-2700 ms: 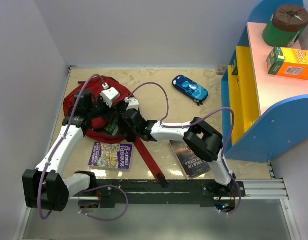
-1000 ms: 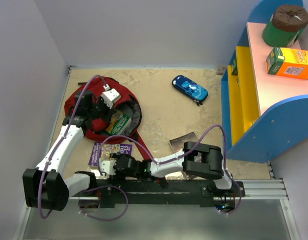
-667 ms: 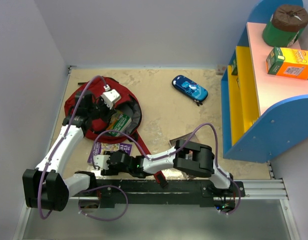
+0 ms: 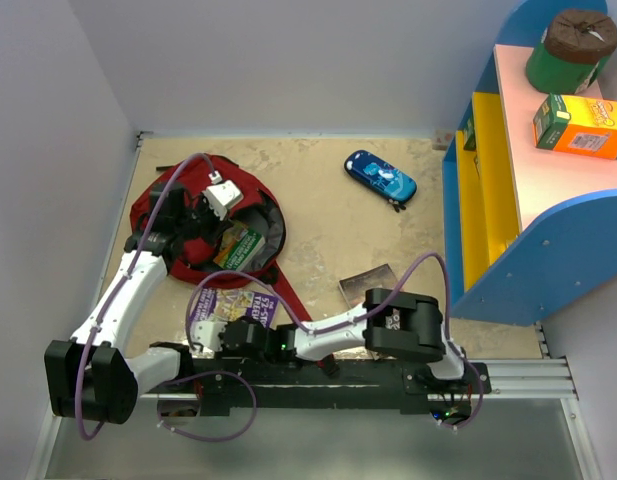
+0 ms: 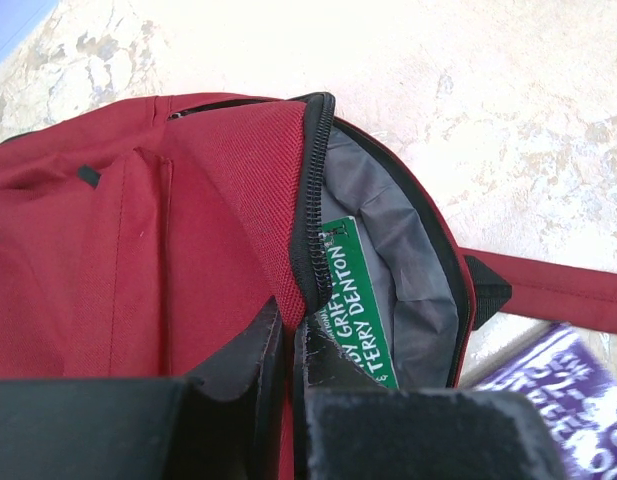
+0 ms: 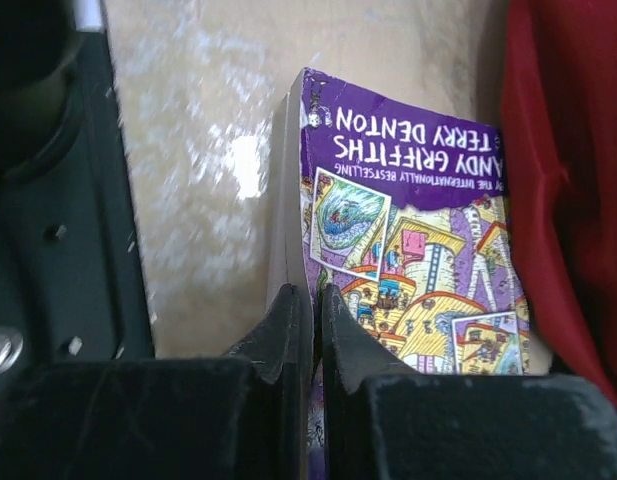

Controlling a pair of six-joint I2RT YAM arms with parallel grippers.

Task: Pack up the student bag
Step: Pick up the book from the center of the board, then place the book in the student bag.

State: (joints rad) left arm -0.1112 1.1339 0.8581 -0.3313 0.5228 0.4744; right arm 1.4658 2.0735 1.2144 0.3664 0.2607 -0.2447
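The dark-red student bag (image 4: 168,215) lies at the left with its mouth open, and a green book (image 4: 240,245) rests in its grey lining. My left gripper (image 4: 203,212) is shut on the bag's zipper edge. The left wrist view shows the gripper (image 5: 288,335) pinching the red fabric (image 5: 138,230) beside the green book (image 5: 353,300). My right gripper (image 4: 226,325) is low at the front, shut on the edge of a purple book (image 4: 238,303). In the right wrist view the gripper (image 6: 316,305) holds the cover of the purple book (image 6: 418,230).
A dark book (image 4: 366,280) lies near the right arm's elbow. A blue pencil case (image 4: 380,178) sits at the back. A red strap (image 4: 288,300) runs toward the black base rail (image 4: 318,372). A blue and yellow shelf (image 4: 508,200) stands at the right.
My right arm left the bag, with the green book staying inside, and swung down to the front onto the purple book. The book has shifted slightly right. My left arm has not moved.
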